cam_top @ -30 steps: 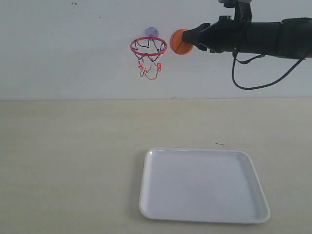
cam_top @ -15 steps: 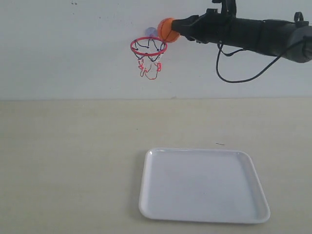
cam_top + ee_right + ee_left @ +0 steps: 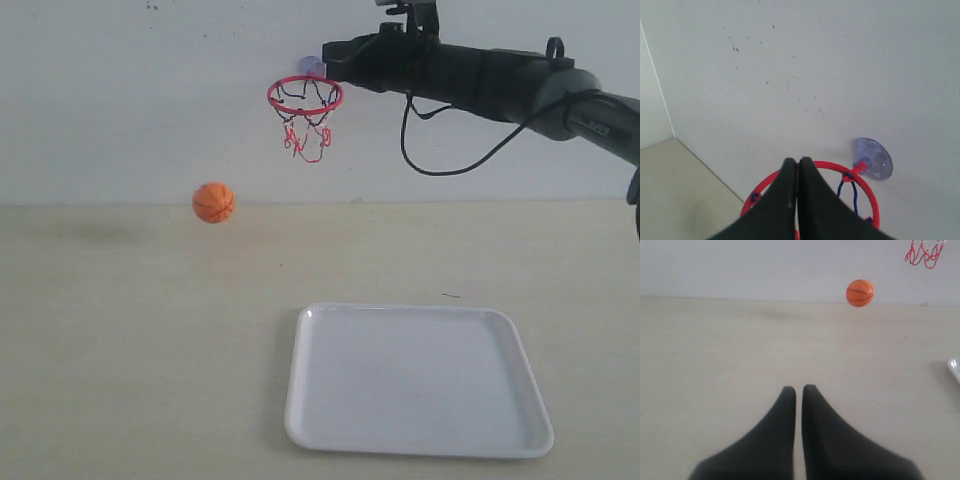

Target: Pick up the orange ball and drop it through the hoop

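Observation:
The orange ball (image 3: pixel 213 202) is free of both grippers, low at the back left of the table and left of the hoop; the left wrist view shows the orange ball (image 3: pixel 860 293) far ahead near the wall. The hoop (image 3: pixel 305 96), a red ring with a string net, hangs on the wall by its suction cup (image 3: pixel 873 158). My right gripper (image 3: pixel 331 52) is up beside the hoop's ring (image 3: pixel 858 183), shut and empty (image 3: pixel 798 161). My left gripper (image 3: pixel 798 388) is shut over bare table.
A white tray (image 3: pixel 418 379) lies on the table at the front right; its corner (image 3: pixel 955 366) shows in the left wrist view. The right arm's black cable (image 3: pixel 440 160) dangles below the arm. The wall stands right behind the hoop.
The right gripper moved left to the hoop's rim and let the ball go. The ball has ended up low at the left of the hoop, near the table.

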`<act>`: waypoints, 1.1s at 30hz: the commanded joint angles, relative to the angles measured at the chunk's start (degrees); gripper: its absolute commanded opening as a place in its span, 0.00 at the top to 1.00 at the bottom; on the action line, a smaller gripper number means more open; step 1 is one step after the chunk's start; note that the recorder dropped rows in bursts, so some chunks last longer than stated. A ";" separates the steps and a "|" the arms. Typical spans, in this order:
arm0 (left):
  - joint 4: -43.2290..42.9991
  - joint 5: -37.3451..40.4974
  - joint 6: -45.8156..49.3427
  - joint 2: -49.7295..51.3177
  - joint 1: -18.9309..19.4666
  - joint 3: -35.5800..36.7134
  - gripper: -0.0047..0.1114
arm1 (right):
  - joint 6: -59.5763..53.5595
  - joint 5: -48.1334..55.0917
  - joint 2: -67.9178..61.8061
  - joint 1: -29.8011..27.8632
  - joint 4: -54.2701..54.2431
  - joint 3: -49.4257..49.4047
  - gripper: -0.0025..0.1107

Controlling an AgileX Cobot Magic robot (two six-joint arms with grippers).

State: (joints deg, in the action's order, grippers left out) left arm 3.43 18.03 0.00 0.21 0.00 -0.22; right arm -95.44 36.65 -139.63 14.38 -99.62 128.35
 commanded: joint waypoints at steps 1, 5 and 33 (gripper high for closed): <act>0.35 0.02 -0.32 -0.21 0.00 0.22 0.92 | 1.62 1.47 1.16 -1.15 -0.33 0.42 0.98; 0.35 0.02 -0.32 -0.21 0.00 0.22 0.92 | 15.03 5.49 1.79 -2.39 16.69 0.30 0.98; 0.35 0.02 -0.32 -0.21 0.00 0.22 0.92 | 45.82 33.31 23.05 -14.17 53.98 -32.55 0.98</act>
State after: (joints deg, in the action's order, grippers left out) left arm 3.43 18.03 0.00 0.21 0.00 -0.22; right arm -47.22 69.55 -121.22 0.31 -45.20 102.51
